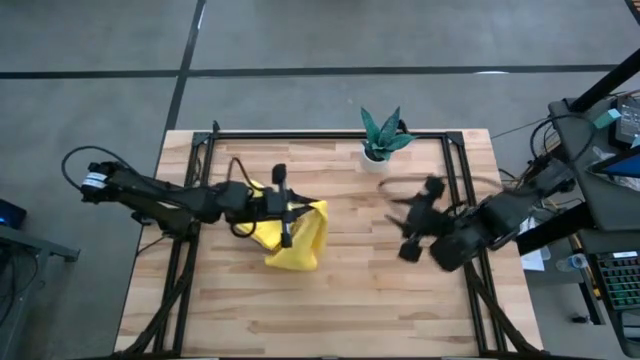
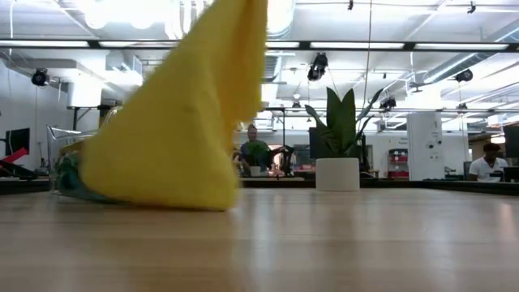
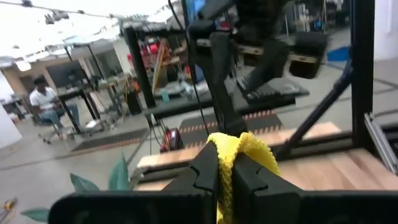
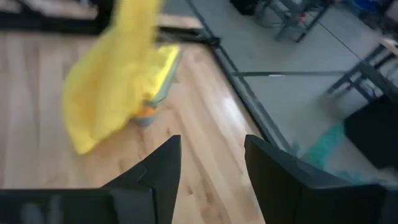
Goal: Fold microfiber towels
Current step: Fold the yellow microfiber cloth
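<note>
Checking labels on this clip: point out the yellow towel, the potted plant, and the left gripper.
yellow towel [image 1: 298, 243], high view, on its hanging body.
potted plant [image 2: 337, 173], low view, on the white pot.
left gripper [image 3: 225, 180], left wrist view, between the fingertips pinching the towel.

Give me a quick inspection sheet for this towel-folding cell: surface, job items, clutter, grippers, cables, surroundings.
Surface: wooden table inside a black frame.
Job's things: yellow towel lifted by one part, its lower end on the table; more cloth lies under and behind it, colours hard to tell.
Clutter: potted plant at the far edge.
Grippers: left gripper shut on the yellow towel; right gripper open, empty, off to the right.
Cables: black cable looped off the left arm; a cable bundle past the table's right edge.
Surroundings: grey floor; seated people at desks behind.
</note>
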{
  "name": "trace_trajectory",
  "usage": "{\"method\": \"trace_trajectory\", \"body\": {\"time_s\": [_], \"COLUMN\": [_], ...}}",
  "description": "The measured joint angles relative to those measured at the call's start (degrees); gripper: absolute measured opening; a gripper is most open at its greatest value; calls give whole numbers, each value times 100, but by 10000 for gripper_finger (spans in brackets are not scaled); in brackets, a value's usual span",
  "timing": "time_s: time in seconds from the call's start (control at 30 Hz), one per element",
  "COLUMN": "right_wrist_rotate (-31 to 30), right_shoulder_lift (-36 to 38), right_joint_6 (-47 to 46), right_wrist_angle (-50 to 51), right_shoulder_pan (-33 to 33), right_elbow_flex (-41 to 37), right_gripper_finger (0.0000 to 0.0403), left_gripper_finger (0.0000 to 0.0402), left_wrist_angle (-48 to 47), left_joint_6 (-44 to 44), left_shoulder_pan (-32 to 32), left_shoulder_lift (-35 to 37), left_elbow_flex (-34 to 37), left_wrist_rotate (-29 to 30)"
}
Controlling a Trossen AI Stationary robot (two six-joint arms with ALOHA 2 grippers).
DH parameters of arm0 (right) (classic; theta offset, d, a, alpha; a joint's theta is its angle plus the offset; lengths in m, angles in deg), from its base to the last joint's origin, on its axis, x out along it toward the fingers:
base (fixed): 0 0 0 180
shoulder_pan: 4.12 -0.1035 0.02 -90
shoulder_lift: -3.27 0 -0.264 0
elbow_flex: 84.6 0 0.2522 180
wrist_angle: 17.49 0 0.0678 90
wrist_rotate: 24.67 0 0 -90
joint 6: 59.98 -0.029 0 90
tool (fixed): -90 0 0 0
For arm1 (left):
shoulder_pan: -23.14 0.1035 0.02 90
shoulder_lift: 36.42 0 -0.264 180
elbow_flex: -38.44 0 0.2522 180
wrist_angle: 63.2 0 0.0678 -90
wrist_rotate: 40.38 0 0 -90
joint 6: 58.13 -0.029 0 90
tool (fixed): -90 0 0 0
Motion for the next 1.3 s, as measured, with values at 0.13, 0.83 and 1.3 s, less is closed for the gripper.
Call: {"method": "trace_trajectory", "body": {"time_s": [0.13, 0.83, 1.3], "right_wrist_rotate": [189, 1155, 1183], "right_shoulder_lift": [-347, -1488, -1941], "right_joint_6": [698, 1908, 1461], "right_wrist_angle": [-582, -2358, -2547], "right_shoulder_pan": [0, 571, 884], "right_elbow_flex": [-175, -241, -241], "right_gripper_finger": [169, 169, 167], "left_gripper_finger": [0, 0, 0], "left_wrist_angle": [-51, -6, -43], "left_joint_6": [232, 881, 877], "left_shoulder_pan": [0, -74, -72], "left_shoulder_lift": [-282, -1467, -1508], "left_elbow_flex": [-11, -108, -123], "left_wrist_rotate": [-9, -699, -542]}}
